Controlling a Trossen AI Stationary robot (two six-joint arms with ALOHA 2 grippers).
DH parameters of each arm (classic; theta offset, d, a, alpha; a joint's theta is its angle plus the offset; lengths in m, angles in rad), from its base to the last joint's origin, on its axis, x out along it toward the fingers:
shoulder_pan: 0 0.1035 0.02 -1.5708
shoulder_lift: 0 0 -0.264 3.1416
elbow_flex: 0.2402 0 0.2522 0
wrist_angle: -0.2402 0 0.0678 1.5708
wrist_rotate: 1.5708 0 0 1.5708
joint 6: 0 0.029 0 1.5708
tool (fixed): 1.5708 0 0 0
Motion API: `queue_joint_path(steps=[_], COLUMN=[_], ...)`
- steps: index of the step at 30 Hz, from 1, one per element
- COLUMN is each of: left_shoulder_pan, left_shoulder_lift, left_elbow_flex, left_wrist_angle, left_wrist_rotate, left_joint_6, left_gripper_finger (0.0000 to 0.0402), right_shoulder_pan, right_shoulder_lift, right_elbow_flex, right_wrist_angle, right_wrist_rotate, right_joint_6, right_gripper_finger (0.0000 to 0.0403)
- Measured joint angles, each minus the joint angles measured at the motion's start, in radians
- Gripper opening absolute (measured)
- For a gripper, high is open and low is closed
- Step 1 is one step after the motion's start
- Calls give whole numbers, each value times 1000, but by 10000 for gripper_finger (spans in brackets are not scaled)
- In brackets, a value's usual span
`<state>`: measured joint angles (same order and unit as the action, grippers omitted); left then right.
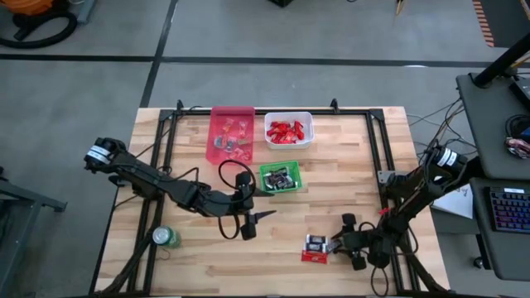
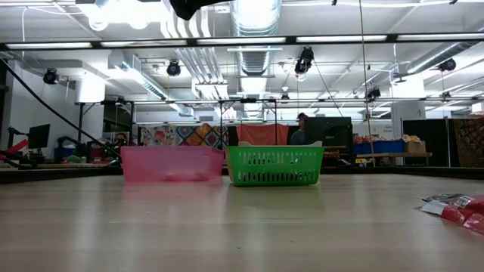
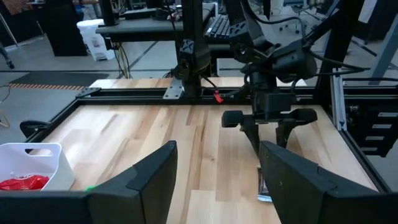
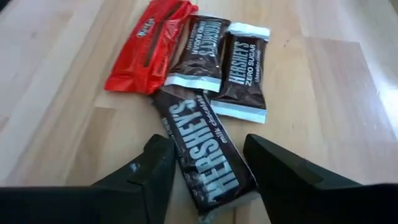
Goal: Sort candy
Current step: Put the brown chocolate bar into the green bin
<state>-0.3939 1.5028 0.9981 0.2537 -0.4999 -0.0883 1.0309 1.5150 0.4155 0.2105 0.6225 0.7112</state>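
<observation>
A small pile of candy (image 1: 315, 247) lies on the wooden table near its front right. In the right wrist view it is a red wrapped sweet (image 4: 149, 46), two short dark Hershey's pieces (image 4: 199, 53) (image 4: 244, 70) and a long dark Hershey's bar (image 4: 205, 155). My right gripper (image 4: 208, 152) is open and slants down over the bar's near end, one finger on each side, with no touch visible; it also shows in the high view (image 1: 336, 243). My left gripper (image 1: 258, 223) hovers open near the table's middle, holding nothing.
At the table's far middle stand a pink bin (image 1: 232, 132), a white bin (image 1: 288, 130) holding red sweets, and a green bin (image 1: 280, 177) holding dark sweets. A green can (image 1: 166, 237) stands near the front left. Black frame rails run along the table's sides.
</observation>
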Motion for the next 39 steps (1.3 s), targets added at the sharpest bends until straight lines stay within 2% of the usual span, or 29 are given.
queue_joint_path(steps=[12,18,24,27,33,35,39], left_shoulder_pan=[0,0,0,0,-1,-4,-15], left_shoulder_lift=[0,0,-2,-13,-68,-84,-102], left_elbow_flex=[0,0,11,22,24,24,24], left_wrist_angle=[17,17,15,13,-8,-28,-64], left_wrist_rotate=[0,0,-59,-60,-61,-61,-61], left_joint_6=[-4,-3,-2,0,0,0,-3], left_gripper_finger=[210,210,210,210,210,210,210], right_shoulder_pan=[-2,-2,-22,-57,-190,-255,-402], right_shoulder_lift=[1,-7,-85,-169,-366,-413,-460], right_elbow_flex=[-14,-14,-15,-10,63,84,111], right_wrist_angle=[50,56,45,1,-220,-275,-280], right_wrist_rotate=[25,25,27,28,32,31,32], right_joint_6=[-77,-77,-81,-94,-160,-206,-370], right_gripper_finger=[87,57,40,33,31,31,31])
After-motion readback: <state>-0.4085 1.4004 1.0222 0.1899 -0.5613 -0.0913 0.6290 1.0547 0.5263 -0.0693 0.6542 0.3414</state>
